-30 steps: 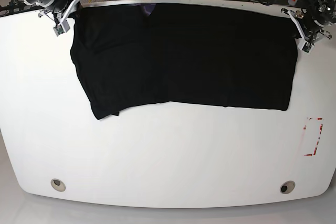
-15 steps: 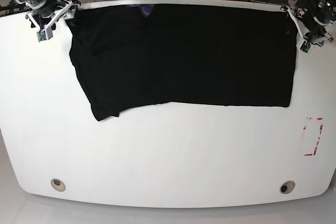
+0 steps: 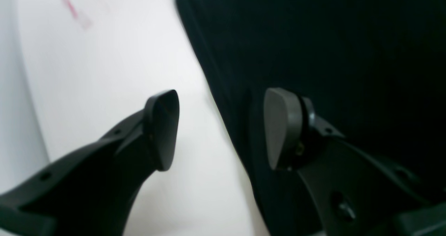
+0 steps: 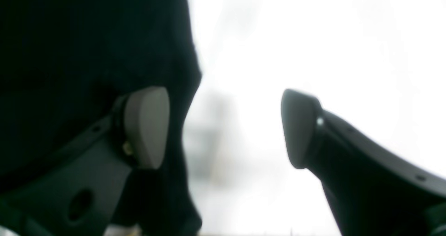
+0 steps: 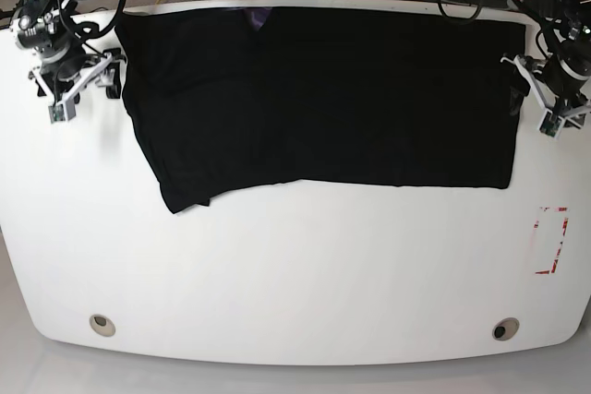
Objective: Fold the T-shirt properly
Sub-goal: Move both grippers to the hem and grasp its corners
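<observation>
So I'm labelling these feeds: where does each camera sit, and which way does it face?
Base: overhead, looking down on the white table, the T-shirt and both arms.
Left wrist: on the left arm, looking past the open left gripper at the shirt's edge.
Right wrist: on the right arm, past the open right gripper, blurred.
All three share the shirt.

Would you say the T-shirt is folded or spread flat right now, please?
Folded once: the T-shirt lies as a wide band along the table's far edge, one sleeve showing.

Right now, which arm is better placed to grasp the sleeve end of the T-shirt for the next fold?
The right gripper: its open jaws sit beside the T-shirt where the sleeve hangs lower. The left gripper is at the opposite, straight edge.
</observation>
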You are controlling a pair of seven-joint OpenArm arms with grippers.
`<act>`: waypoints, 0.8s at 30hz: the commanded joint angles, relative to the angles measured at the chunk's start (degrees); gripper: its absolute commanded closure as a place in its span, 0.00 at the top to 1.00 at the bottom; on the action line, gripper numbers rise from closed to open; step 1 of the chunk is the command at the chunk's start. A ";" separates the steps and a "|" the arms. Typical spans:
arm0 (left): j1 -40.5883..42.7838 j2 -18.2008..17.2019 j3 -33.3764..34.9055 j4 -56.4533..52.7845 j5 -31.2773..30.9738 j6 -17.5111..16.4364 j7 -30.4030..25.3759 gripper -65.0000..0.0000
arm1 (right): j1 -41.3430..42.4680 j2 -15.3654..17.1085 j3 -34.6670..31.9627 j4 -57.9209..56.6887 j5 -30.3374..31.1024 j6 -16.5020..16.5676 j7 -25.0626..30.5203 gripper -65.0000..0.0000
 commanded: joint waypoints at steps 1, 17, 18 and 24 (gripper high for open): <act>-3.79 0.94 -0.62 0.79 -0.36 0.25 3.45 0.55 | 4.46 1.88 -1.53 -3.07 0.99 0.06 1.50 0.72; -23.13 13.51 0.43 -4.57 19.25 0.25 8.90 0.55 | 28.20 7.59 -15.33 -28.56 0.90 0.06 3.17 0.72; -24.45 13.60 0.43 -6.15 19.95 0.25 8.90 0.55 | 29.25 7.86 -16.56 -30.14 0.90 0.06 4.22 0.72; -31.40 14.66 0.26 -16.09 21.71 0.25 6.97 0.55 | 36.37 8.65 -23.68 -40.87 0.90 0.06 9.58 0.72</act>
